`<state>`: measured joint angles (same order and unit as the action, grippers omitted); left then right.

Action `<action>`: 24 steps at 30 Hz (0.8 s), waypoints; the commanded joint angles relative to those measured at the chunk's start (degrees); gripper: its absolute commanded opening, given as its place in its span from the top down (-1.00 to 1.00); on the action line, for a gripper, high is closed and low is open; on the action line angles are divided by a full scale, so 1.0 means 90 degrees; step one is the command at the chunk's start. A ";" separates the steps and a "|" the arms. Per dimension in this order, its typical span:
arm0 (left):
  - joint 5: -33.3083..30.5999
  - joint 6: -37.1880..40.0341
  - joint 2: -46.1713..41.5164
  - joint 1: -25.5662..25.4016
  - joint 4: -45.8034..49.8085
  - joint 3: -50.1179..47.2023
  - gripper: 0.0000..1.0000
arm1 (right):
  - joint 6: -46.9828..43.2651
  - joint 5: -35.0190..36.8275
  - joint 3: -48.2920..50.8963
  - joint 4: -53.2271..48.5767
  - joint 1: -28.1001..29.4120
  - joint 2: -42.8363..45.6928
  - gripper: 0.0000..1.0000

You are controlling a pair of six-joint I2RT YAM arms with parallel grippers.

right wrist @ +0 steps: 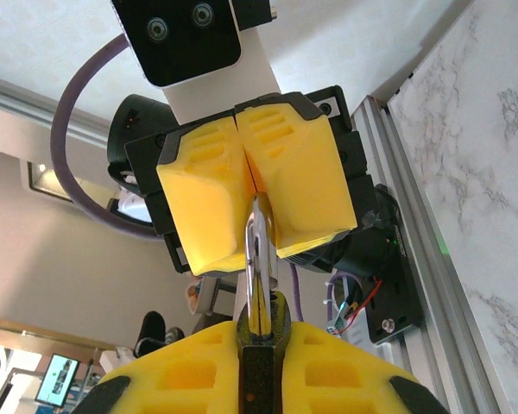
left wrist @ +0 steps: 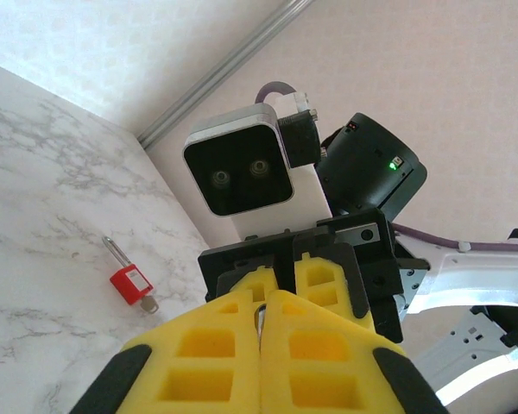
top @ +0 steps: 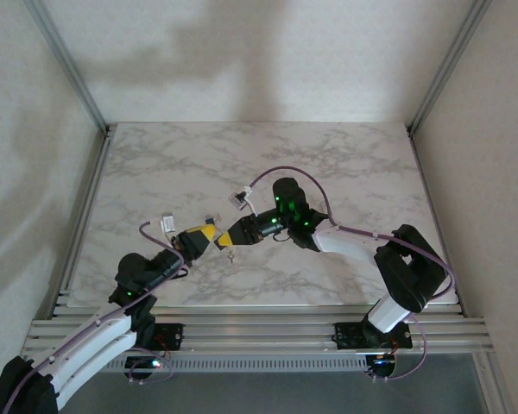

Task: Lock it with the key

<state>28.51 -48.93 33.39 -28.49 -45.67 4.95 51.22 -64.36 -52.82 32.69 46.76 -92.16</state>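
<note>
Where the two arms rise from the near edge of the table (top: 345, 172), each bends inward at the elbow and reaches toward the middle. The left gripper (top: 202, 238) and the right gripper (top: 241, 231) meet tip to tip above the marble, both lying close to level. The right gripper's yellow fingers (right wrist: 345, 375) stand narrowly parted, clamped on a dark body (right wrist: 259, 384). A bright metal piece (right wrist: 257, 276) stands out from it; whether that is a shackle or a key I cannot tell. The left gripper is fully closed, its pads (right wrist: 306, 172) pinching the far end of that same metal piece. Further off in the left wrist view, what looks like a small red padlock (left wrist: 130, 283) lies flat on the table. It is apart from both grippers, with a thin metal stem at one end and a grey bit at the other.
</note>
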 commanded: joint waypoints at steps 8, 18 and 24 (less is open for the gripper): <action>0.0364 -0.0023 -0.0116 -0.0153 -0.0079 -0.0345 1.00 | 0.0074 0.0455 -0.0692 0.0338 0.0009 -0.0140 1.00; 0.0440 -0.0052 -0.0163 -0.0250 -0.0174 -0.0428 1.00 | -0.0157 0.0566 -0.0911 -0.0066 0.0015 -0.0149 1.00; 0.0466 -0.0089 -0.0165 -0.0298 -0.0258 -0.0479 1.00 | -0.0135 0.0540 -0.1114 -0.0126 0.0010 -0.0271 1.00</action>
<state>24.99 -50.87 32.21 -28.84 -49.71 2.74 49.67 -64.66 -57.87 27.49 47.29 -94.19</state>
